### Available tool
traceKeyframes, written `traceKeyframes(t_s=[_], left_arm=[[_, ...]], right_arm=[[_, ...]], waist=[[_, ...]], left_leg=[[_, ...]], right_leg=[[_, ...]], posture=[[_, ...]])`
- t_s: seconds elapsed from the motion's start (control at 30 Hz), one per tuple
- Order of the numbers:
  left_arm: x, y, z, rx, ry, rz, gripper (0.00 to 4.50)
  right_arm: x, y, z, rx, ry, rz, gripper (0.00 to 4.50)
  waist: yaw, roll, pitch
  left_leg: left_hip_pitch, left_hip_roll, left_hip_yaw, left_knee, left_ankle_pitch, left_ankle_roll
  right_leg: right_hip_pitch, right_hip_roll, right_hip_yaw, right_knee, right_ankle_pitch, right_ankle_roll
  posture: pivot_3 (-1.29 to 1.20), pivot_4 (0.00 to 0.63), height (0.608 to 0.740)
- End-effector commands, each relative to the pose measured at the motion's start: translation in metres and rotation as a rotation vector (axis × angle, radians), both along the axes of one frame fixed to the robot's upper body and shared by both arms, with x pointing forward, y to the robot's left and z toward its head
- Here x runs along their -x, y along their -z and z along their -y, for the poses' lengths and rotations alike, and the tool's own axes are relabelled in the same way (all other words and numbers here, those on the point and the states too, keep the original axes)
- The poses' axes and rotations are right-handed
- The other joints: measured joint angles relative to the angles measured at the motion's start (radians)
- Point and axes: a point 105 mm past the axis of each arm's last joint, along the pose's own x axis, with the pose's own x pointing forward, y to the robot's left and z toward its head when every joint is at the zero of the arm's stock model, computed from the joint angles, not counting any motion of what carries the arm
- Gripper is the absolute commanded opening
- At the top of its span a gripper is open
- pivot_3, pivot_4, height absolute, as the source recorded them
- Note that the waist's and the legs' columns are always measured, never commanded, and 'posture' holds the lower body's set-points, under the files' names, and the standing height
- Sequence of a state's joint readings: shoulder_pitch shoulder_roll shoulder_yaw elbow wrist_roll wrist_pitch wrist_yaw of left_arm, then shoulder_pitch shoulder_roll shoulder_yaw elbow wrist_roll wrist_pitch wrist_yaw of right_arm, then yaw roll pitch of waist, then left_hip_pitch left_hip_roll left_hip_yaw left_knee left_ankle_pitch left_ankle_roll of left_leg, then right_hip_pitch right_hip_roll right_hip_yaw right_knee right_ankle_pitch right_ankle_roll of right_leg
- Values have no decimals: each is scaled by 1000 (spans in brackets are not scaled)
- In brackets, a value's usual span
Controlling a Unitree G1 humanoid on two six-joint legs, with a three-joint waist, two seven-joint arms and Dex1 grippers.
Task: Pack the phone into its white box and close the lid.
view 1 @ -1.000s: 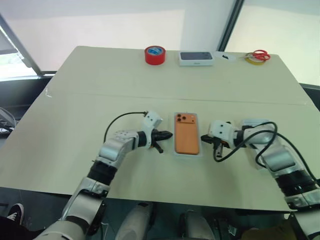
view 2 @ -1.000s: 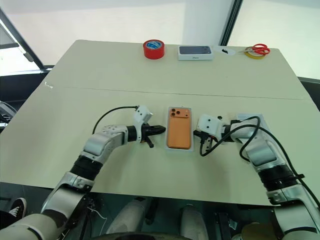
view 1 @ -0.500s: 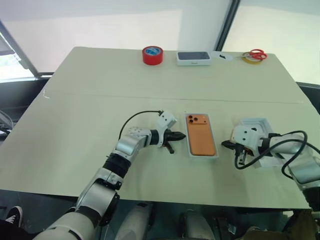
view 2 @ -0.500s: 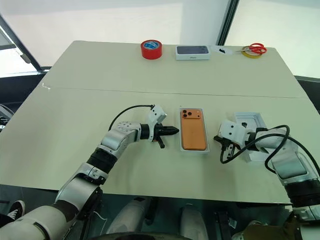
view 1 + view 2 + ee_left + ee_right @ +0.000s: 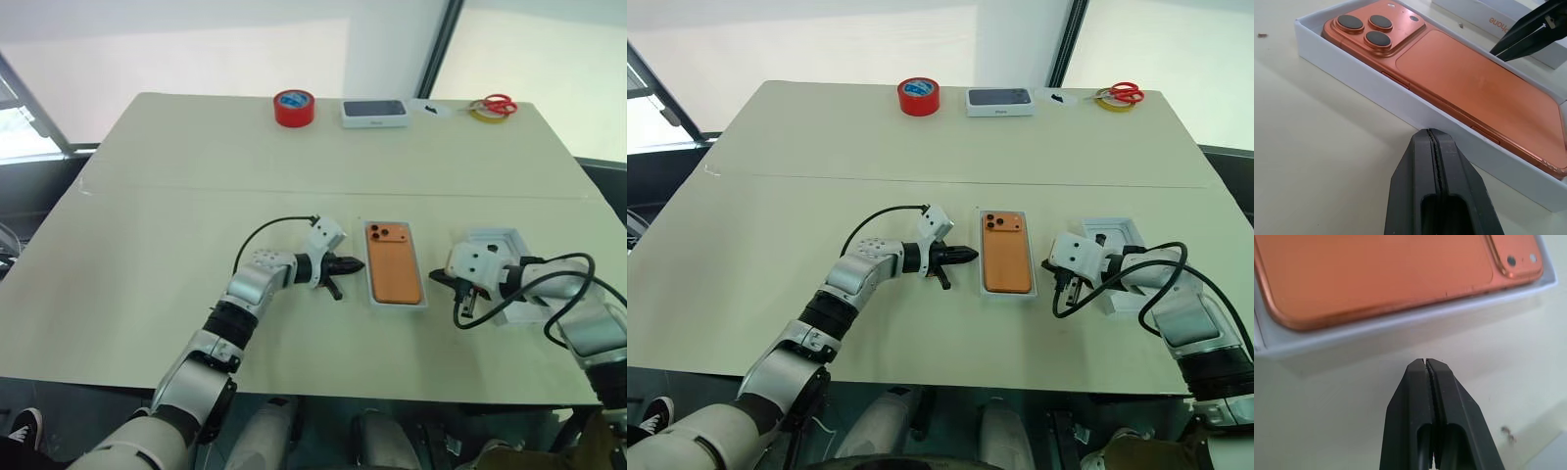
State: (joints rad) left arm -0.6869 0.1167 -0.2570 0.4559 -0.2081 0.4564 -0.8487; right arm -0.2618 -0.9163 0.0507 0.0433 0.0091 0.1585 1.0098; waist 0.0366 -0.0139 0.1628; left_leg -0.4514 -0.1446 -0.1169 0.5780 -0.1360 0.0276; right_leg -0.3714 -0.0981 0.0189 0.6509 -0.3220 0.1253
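Lying camera-side up in the white box (image 5: 1006,291), the phone (image 5: 1006,258) is seated. Both the left gripper (image 5: 965,257) and right gripper (image 5: 1050,266) have fingers pressed together, empty. Take the lid (image 5: 1117,238) at 3 o'clock by its long walls; it's light cardboard and likely crushes easily.

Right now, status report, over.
Both hands shut, empty: left hand, right hand. Phone in white box. Lid off, behind right hand.

- The white box (image 5: 396,299) holding the phone (image 5: 393,263) has a gripper close on each side: left gripper (image 5: 355,264), right gripper (image 5: 438,279), both closed.
- The lid (image 5: 500,241) lies beyond the right arm.
- Bare worktop (image 5: 196,186) stretches towards the far-edge items.
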Motion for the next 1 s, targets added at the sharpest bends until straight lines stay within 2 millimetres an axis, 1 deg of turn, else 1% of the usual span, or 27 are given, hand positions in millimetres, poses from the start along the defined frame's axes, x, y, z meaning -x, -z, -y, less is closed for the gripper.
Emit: traceKeyframes(t_s=[0.03, 0.07, 0.1, 0.17, 0.2, 0.23, 0.3, 0.37, 0.43, 0.5, 0.57, 0.63, 0.7, 0.77, 0.83, 0.93, 1.0], left_arm=[[-3, -16, -21, 47, -21, 30, 552], [-1, -21, -28, 52, -9, 59, 912], [0, -25, -35, 57, -8, 87, 1428], [2, -34, -51, 67, -8, 137, 2432], [5, -40, -62, 83, -3, 170, 3049], [7, -44, -69, 92, 4, 192, 3443], [11, -49, -81, 112, 19, 205, 4459], [16, -55, -99, 120, 38, 255, 4459], [26, -60, -115, 104, 85, 335, 4459], [34, -65, -128, 114, 116, 357, 4459], [39, -67, -136, 117, 140, 376, 4459], [44, -68, -144, 102, 159, 403, 4459], [46, -68, -147, 95, 170, 425, 4459], [50, -67, -149, 83, 187, 442, 4459], [52, -67, -149, 80, 200, 449, 4459], [58, -68, -149, 79, 223, 462, 4459], [60, -69, -149, 77, 228, 470, 4459]], right_arm=[[-2, -37, 11, -152, 95, -5, 582], [-4, -44, 14, -141, 108, 29, 911], [-6, -51, 17, -140, 132, 62, 1419], [-10, -65, 23, -202, 212, 108, 2495], [-11, -68, 23, -265, 279, 105, 3110], [-11, -69, 23, -304, 323, 99, 3501], [-8, -65, 23, -304, 390, 103, 4495], [0, -55, 22, -307, 466, 56, 4495], [7, -47, 27, -268, 549, 5, 4495], [12, -45, 31, -278, 624, -56, 4495], [17, -44, 32, -303, 677, -127, 4495], [23, -43, 33, -258, 703, -196, 4495], [26, -44, 34, -221, 706, -225, 4495], [26, -44, 34, -232, 755, -315, 4495], [24, -44, 37, -247, 798, -363, 4495], [17, -49, 28, -345, 813, -462, 4495], [13, -50, 25, -357, 814, -497, 4495]], waist=[[-5, 0, 0], [-10, 1, 0], [-15, 1, 1], [-24, 1, 1], [-26, 2, 1], [-27, 2, 1], [-25, 2, 1], [-23, 2, 0], [-23, 3, 0], [-24, 3, 1], [-24, 4, 1], [-24, 6, 1], [-24, 7, 2], [-27, 7, 1], [-32, 7, 1], [-37, 8, 2], [-44, 8, 2]], left_leg=[[0, 0, 0, 0, 0, 0], [0, 1, 0, 0, 0, 0], [0, 1, 0, 0, 0, 0], [0, 1, 0, -1, 0, 0], [0, 2, 0, -1, 0, 0], [0, 2, 0, -1, 0, 0], [0, 2, 0, -1, 0, 0], [0, 2, 0, -2, 0, 0], [-1, 2, 0, -2, 0, 0], [-1, 1, 1, -2, 0, 0], [-1, 1, 2, -2, 0, 0], [-1, 1, 2, -2, 0, 0], [-2, 1, 2, -2, 0, 0], [-2, 2, 2, -2, 0, 0], [-2, 2, 2, -3, 0, 0], [-4, 2, 2, -3, -1, 1], [-9, 2, 2, -3, 0, 1]], right_leg=[[0, 0, 0, 0, 0, 0], [0, 1, 0, 0, 0, 0], [-1, 1, 0, 1, 0, 0], [-1, 1, 0, 1, 0, 0], [-1, 1, 0, 1, 0, 0], [-1, 1, 1, 1, 0, 0], [-1, 1, 1, 1, 0, 0], [-2, 1, 1, 1, 0, -1], [-2, 1, 1, 1, -2, -4], [-2, 0, 3, 0, -2, -4], [-3, 0, 3, 0, -2, -5], [-3, 0, 3, 0, -2, -5], [-3, 0, 3, 0, -2, -5], [-3, 0, 3, -1, -2, -5], [-3, 0, 3, -1, -2, -5], [-6, 0, 4, -1, -2, -5], [-11, 0, 4, -1, -2, -5]], posture=[[0, 150, 740], [0, 150, 740], [0, 150, 740], [0, 150, 740], [0, 150, 740], [0, 150, 740], [0, 150, 740], [0, 150, 740], [0, 150, 740], [0, 150, 740], [0, 150, 740], [0, 150, 740], [0, 150, 740], [0, 150, 740], [0, 150, 740], [0, 150, 740], [0, 150, 740]])
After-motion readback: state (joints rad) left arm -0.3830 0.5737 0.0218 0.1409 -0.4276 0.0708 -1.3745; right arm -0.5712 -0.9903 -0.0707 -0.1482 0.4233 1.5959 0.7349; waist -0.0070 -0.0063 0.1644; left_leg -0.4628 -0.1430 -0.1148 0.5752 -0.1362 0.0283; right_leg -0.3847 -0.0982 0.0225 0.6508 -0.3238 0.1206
